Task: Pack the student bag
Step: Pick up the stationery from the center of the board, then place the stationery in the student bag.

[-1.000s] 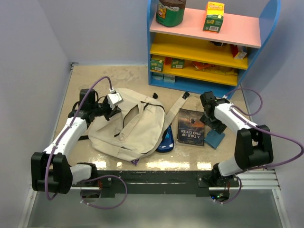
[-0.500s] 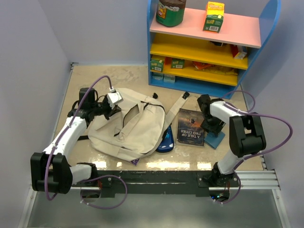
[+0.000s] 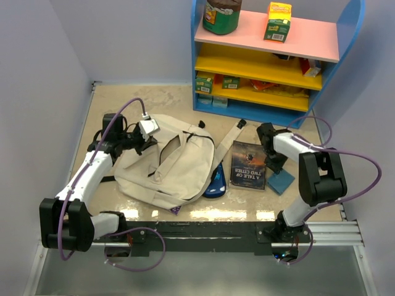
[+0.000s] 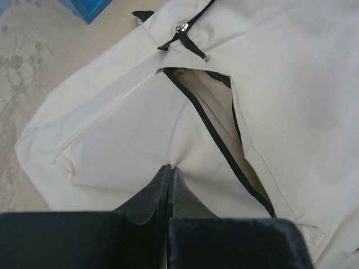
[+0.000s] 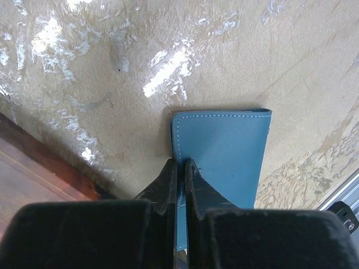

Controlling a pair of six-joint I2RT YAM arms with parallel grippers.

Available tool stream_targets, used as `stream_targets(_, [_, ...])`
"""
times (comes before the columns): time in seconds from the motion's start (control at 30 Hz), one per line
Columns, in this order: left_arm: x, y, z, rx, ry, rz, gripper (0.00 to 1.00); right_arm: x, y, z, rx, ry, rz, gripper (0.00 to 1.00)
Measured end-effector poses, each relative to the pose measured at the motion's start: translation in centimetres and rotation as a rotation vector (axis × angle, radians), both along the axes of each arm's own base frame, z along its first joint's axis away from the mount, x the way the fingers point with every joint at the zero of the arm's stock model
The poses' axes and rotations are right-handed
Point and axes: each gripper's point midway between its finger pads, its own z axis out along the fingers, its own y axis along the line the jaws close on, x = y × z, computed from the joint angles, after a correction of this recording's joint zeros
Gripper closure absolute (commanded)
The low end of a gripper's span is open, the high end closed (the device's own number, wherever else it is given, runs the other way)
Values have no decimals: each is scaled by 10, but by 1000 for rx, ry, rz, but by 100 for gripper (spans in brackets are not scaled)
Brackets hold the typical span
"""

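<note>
Right gripper (image 5: 179,166) now closes on the blue case (image 5: 224,157) edge; left gripper (image 4: 170,169) pinches the student bag (image 4: 291,84) at its 10 o'clock side.

A paperback book (image 3: 248,165) lies flat on the bench (image 3: 154,102). Just right of it is a teal wallet (image 3: 281,180), and just left of it a blue pouch (image 3: 215,180). Behind it stands a shelf (image 3: 308,38) bearing a dark jar (image 3: 221,15) and a yellow carton (image 3: 278,21).

Beige canvas student bag (image 3: 176,169) is pictured laid flat left of centre, its dark-edged zip drawn partly open.
</note>
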Motion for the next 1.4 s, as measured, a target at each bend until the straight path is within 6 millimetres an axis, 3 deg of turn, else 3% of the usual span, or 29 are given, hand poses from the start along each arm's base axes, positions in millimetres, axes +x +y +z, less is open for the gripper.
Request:
stream_targets(0.13, [0, 0, 0, 0, 0, 0, 100, 2, 1, 10, 10, -38, 0, 100])
stream_targets(0.23, [0, 0, 0, 0, 0, 0, 100, 9, 5, 33, 46, -135, 5, 100])
stream_targets(0.37, [0, 0, 0, 0, 0, 0, 100, 24, 20, 93, 132, -362, 63, 100])
stream_targets(0.5, [0, 0, -1, 0, 3, 0, 100, 45, 54, 170, 267, -618, 176, 100])
stream_targets(0.63, [1, 0, -3, -1, 11, 1, 100, 59, 121, 219, 453, -767, 363, 100])
stream_targets(0.9, [2, 0, -3, 0, 14, 2, 100, 55, 293, 261, 826, -840, 759, 100])
stream_targets(1.07, [2, 0, -3, -1, 15, 3, 100, 43, 369, 272, 1041, -886, 902, 100])
stream_targets(1.17, [2, 0, -3, -3, 17, 4, 100, 38, 397, 266, 1132, -900, 946, 100])
stream_targets(1.27, [2, 0, -3, -2, 18, 5, 100, 35, 414, 241, 1196, -883, 960, 100])
stream_targets(1.4, [2, 0, -4, 0, 18, 7, 100, 34, 423, 188, 1226, -823, 946, 100])
